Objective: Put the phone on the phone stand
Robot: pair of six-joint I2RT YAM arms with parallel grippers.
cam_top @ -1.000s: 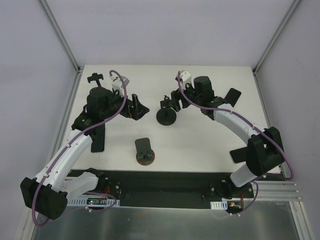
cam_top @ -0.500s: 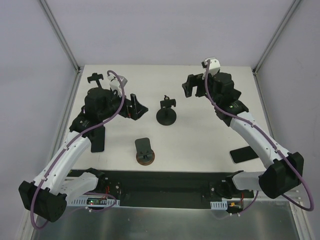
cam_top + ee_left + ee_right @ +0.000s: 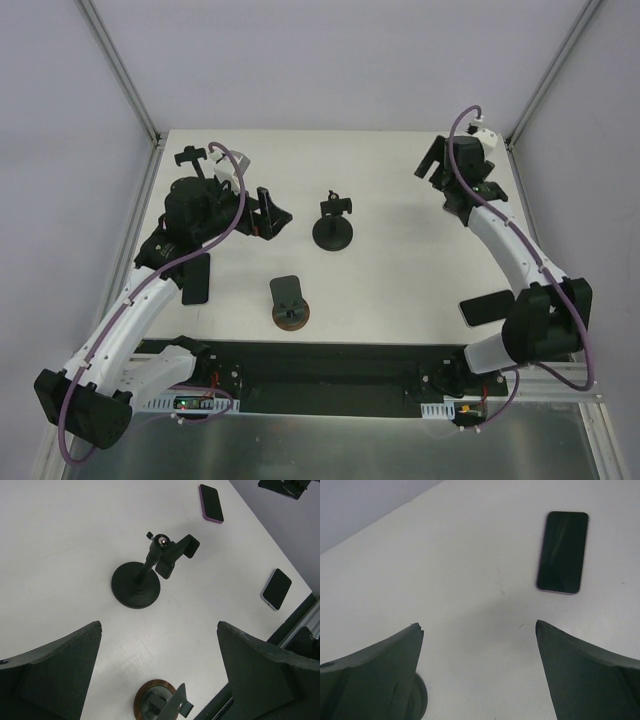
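Currently left gripper (image 3: 159, 625) and right gripper (image 3: 479, 625) both spread wide, empty. Right wrist catches dark rectangular phone (image 3: 562, 552) lying flat; left wrist catches black round-based phone stand (image 3: 137, 585).

A: What lies between the right fingers (image 3: 370, 670) and the phone (image 3: 563, 552)?
B: Only bare desk (image 3: 470, 555).
A: And mid-desk?
B: A clamp stand (image 3: 333, 225) and a wood-based stand (image 3: 291, 305), standing apart, open desk between them.

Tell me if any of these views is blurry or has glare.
Top external: sharp, evenly lit, only faint shadows on the table. Left wrist: black stand crisp, near fingers dark and soft. Right wrist: phone slightly blurred, pale streaky reflections on its screen, fingers out of focus.
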